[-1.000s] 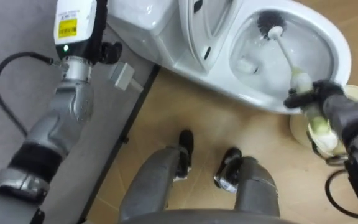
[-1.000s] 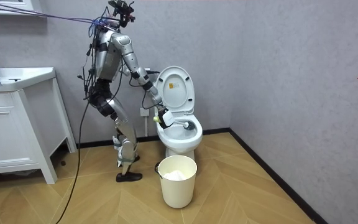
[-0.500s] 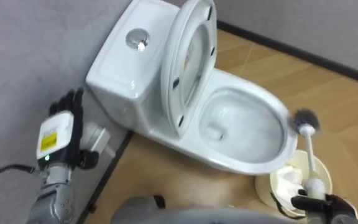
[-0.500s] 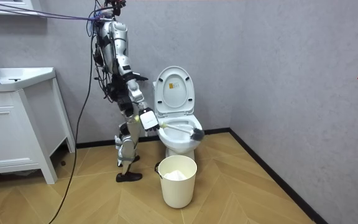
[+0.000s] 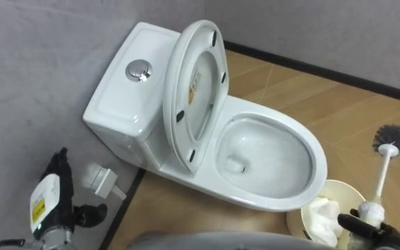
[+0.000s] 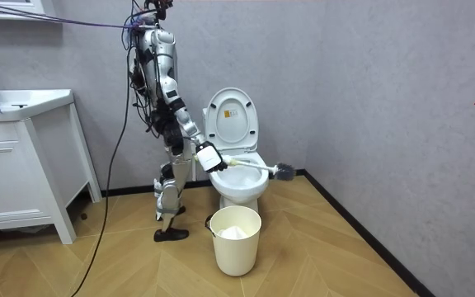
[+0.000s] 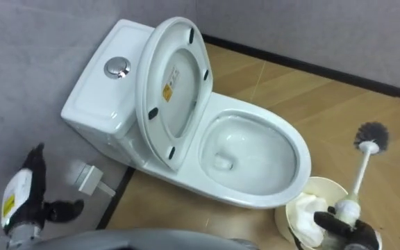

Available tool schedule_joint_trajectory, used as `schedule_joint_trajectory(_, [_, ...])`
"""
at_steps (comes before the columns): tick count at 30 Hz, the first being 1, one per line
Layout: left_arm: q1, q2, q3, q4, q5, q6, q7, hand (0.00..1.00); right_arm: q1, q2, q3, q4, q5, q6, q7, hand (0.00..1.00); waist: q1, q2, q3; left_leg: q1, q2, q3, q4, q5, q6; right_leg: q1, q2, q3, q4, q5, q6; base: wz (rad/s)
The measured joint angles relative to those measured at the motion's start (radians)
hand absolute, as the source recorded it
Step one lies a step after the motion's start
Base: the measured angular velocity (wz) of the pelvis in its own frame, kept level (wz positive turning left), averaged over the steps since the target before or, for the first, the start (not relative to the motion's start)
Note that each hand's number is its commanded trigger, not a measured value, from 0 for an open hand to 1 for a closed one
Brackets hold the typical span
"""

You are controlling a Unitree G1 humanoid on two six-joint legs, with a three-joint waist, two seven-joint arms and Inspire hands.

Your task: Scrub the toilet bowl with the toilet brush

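The white toilet (image 5: 317, 157) stands against the grey wall with its seat and lid (image 5: 196, 90) raised. Its bowl holds a little water. The toilet brush (image 5: 390, 137) has a dark bristle head on a white shaft. It is outside the bowl, off its right side and above the floor. My right hand (image 5: 365, 228) is shut on the brush's handle at the lower right edge. In the room view the brush (image 6: 284, 172) is held out level past the bowl from my right hand (image 6: 213, 157). My left hand (image 5: 53, 198) hangs at the lower left with straight fingers, holding nothing.
A cream waste bin (image 5: 346, 191) with crumpled white paper stands on the wooden floor beside the bowl, under the brush handle. A water valve (image 5: 103, 182) sits on the wall to the left of the tank. A white cabinet (image 6: 23, 165) stands at the room view's left.
The brush has come up out of the bowl and swung out past its right rim. I have straightened up from bending over the toilet, so the eye view has shifted.
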Motion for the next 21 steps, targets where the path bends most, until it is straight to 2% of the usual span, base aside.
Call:
schedule_joint_trajectory(2, [-0.002, -0.012, 0.030, 0.068, -0.012, 0.004, -0.012, 0.00, -0.003, 0.000, -0.014, -0.011, 0.000, -0.020, -0.035, 1.00, 0.001, 0.000, 0.0000, 0.010, 0.002, 0.013, -0.003, -0.004, -0.005, 0.007, -0.001, 0.008, 0.000, 0.000, 0.000, -0.10])
schedule_joint_trajectory(6, [-0.028, -0.029, 0.084, 0.196, -0.128, 0.053, -0.080, 0.00, 0.003, 0.007, -0.024, -0.055, 0.001, -0.029, -0.091, 1.00, -0.002, -0.008, 0.0022, 0.010, 0.004, 0.024, -0.003, -0.011, -0.009, 0.006, 0.000, 0.027, -0.008, -0.001, 0.001, -0.06])
schedule_joint_trajectory(10, [-0.063, -0.040, 0.123, 0.259, -0.171, 0.092, -0.128, 0.00, 0.028, 0.024, -0.026, -0.061, -0.001, -0.032, -0.112, 1.00, -0.004, -0.009, 0.0031, 0.015, 0.003, 0.032, -0.003, -0.018, -0.006, 0.007, 0.004, 0.068, -0.009, -0.001, 0.001, -0.05])
schedule_joint_trajectory(14, [-0.107, -0.045, 0.136, 0.267, -0.199, 0.135, -0.170, 0.00, 0.051, 0.067, -0.023, -0.043, -0.013, -0.030, -0.112, 1.00, -0.017, -0.005, 0.0070, 0.026, 0.006, 0.049, -0.004, -0.026, -0.004, 0.007, 0.008, 0.109, -0.009, -0.002, 0.003, -0.11])
schedule_joint_trajectory(18, [-0.151, -0.048, 0.134, 0.267, -0.197, 0.155, -0.182, 0.00, 0.063, 0.077, 0.013, 0.002, -0.062, -0.014, -0.110, 1.00, -0.032, 0.002, 0.0100, 0.039, 0.008, 0.060, -0.004, -0.035, -0.001, 0.005, 0.010, 0.140, 0.007, -0.004, 0.004, -0.18])
schedule_joint_trajectory(21, [-0.195, -0.049, 0.133, 0.273, -0.198, 0.164, -0.191, 0.00, 0.057, 0.080, 0.045, 0.078, -0.145, -0.004, -0.100, 1.00, -0.033, 0.004, 0.0104, 0.060, 0.012, 0.093, -0.008, -0.042, 0.002, 0.009, 0.017, 0.175, 0.009, -0.001, 0.007, -0.30])
